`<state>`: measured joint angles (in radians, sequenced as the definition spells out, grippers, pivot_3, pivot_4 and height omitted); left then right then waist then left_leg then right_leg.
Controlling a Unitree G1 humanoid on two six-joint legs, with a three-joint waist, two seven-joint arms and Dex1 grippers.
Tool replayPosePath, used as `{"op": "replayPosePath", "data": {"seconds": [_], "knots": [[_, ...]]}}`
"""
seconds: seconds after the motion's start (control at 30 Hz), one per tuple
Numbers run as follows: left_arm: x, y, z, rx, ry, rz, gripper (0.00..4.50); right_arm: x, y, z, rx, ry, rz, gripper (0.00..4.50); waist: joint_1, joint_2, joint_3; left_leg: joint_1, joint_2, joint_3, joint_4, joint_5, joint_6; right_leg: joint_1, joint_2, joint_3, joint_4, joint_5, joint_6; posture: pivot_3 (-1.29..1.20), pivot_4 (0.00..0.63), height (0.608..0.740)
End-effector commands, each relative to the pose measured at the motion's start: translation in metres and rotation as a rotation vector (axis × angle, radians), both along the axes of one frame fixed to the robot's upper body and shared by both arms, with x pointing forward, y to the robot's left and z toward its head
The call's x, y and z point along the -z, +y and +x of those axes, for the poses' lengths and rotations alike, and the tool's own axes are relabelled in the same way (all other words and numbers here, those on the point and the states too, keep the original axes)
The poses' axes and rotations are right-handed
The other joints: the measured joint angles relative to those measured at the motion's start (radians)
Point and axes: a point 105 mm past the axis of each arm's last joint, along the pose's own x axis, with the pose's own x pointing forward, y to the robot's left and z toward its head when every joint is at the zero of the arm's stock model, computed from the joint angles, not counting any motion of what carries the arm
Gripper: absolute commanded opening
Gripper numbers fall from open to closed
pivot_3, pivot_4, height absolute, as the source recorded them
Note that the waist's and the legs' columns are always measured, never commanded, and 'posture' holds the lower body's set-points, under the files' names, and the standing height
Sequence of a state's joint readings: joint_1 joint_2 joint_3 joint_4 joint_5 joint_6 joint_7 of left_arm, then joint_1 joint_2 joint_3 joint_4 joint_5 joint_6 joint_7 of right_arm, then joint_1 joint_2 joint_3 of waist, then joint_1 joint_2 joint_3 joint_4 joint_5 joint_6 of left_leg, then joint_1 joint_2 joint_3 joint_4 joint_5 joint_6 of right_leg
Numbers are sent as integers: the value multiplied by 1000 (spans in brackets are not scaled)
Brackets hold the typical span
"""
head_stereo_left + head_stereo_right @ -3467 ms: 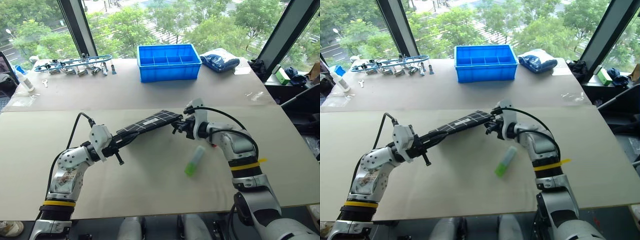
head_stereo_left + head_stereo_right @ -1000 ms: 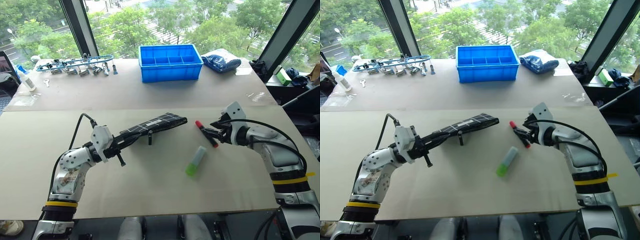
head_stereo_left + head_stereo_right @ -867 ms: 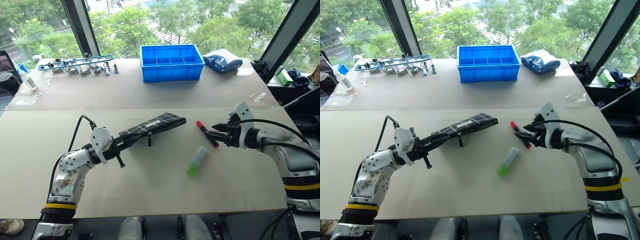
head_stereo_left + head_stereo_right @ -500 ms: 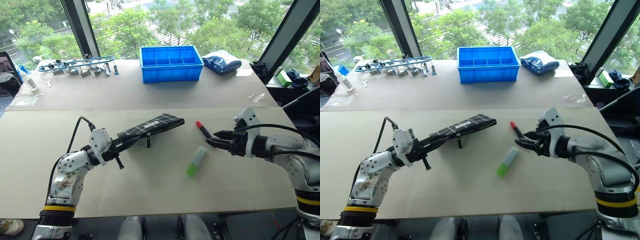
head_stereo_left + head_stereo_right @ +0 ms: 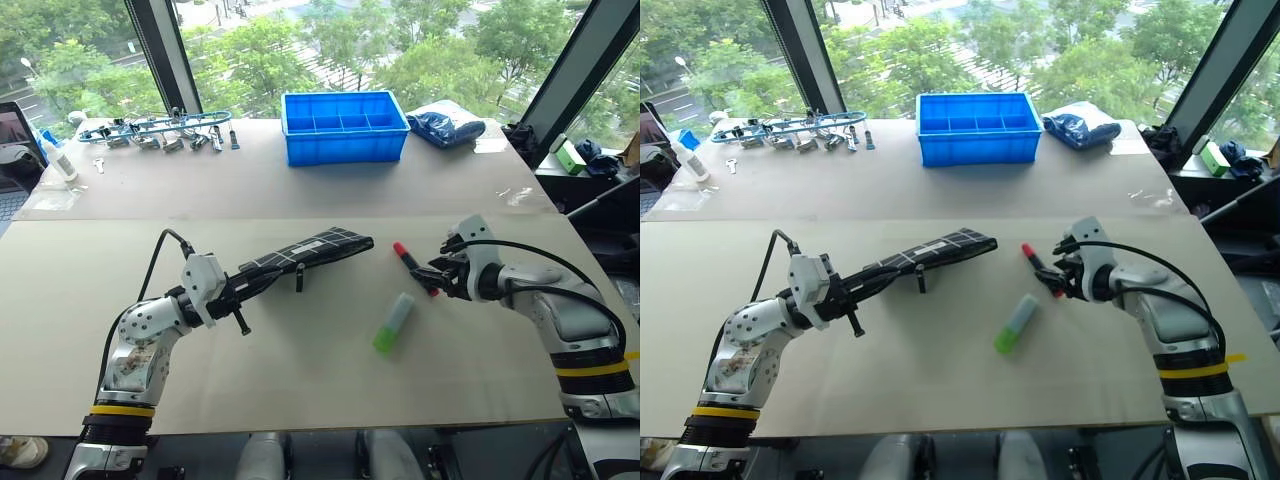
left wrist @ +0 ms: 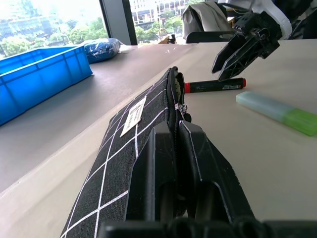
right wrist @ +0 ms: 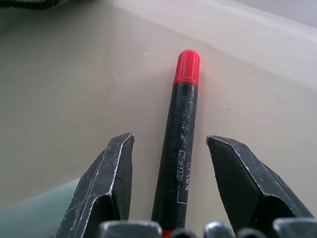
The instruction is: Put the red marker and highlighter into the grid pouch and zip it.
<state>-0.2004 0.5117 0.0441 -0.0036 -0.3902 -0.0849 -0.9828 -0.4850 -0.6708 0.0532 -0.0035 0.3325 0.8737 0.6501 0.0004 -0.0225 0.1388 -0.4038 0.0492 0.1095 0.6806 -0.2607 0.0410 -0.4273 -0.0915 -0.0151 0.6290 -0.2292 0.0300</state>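
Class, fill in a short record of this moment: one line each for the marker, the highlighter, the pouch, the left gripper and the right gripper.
red marker: lying on the table, between the right gripper's open fingers, not yet gripped
highlighter: lying on the table, near the marker
grid pouch: held off the table at one end, zip open
left gripper: shut on the grid pouch
right gripper: open, straddling the red marker

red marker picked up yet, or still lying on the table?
Lying flat on the beige table. The slim black red-capped marker sits between the right tool's open fingers, with gaps on both sides.
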Motion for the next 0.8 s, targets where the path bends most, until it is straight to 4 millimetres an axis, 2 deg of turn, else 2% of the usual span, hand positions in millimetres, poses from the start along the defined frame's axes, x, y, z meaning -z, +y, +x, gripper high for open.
{"op": "replayPosePath", "data": {"seconds": [0.03,0.17,0.27,0.4,0.47,0.57,0.63,0.67,0.73,0.8], "knots": [[-9,1,1,-5,-37,-9,0,-1,-3,9,2,-32,-35,2662,0,0,0,0,0,0,0,0,0,0,0,0,0,0,0,0,150,740],[-10,1,1,-11,-40,-12,0,10,-8,16,34,-9,-71,2662,-2,0,0,0,0,0,0,0,0,0,0,0,0,0,0,0,150,740],[-10,2,0,-16,-42,-12,0,10,-12,19,52,-14,-73,2021,-4,0,0,2,0,0,0,0,0,2,0,0,0,0,0,0,150,740],[-10,2,0,-19,-43,-12,0,1,-16,19,50,-39,-63,675,-6,0,0,3,0,0,0,0,0,3,0,0,0,0,0,0,150,740],[-10,2,0,-19,-44,-12,0,-4,-20,19,56,-60,-61,531,-6,0,0,3,0,0,0,0,0,2,0,0,0,0,0,0,150,740],[-10,1,-1,-18,-43,-12,0,-27,-23,22,62,-149,-37,530,-4,0,0,2,0,0,0,0,0,2,0,0,0,0,0,0,150,740],[-11,1,0,-15,-43,-12,0,-73,-10,14,-58,-345,-29,530,-3,0,0,2,0,0,0,0,0,2,0,0,0,0,0,0,150,740],[-11,1,0,-14,-42,-12,0,-90,-2,6,-137,-431,-70,530,-3,2,1,1,0,0,0,0,0,1,0,0,0,0,0,0,150,740],[-11,1,0,-10,-41,-11,0,-104,14,-10,-278,-537,-184,530,-3,3,2,0,0,0,0,0,0,-1,0,1,0,0,1,0,150,740],[-11,0,1,-6,-40,-11,0,-103,29,-22,-409,-607,-333,530,-3,2,1,0,0,0,-1,0,0,-1,0,0,-1,0,1,0,150,740]]}}
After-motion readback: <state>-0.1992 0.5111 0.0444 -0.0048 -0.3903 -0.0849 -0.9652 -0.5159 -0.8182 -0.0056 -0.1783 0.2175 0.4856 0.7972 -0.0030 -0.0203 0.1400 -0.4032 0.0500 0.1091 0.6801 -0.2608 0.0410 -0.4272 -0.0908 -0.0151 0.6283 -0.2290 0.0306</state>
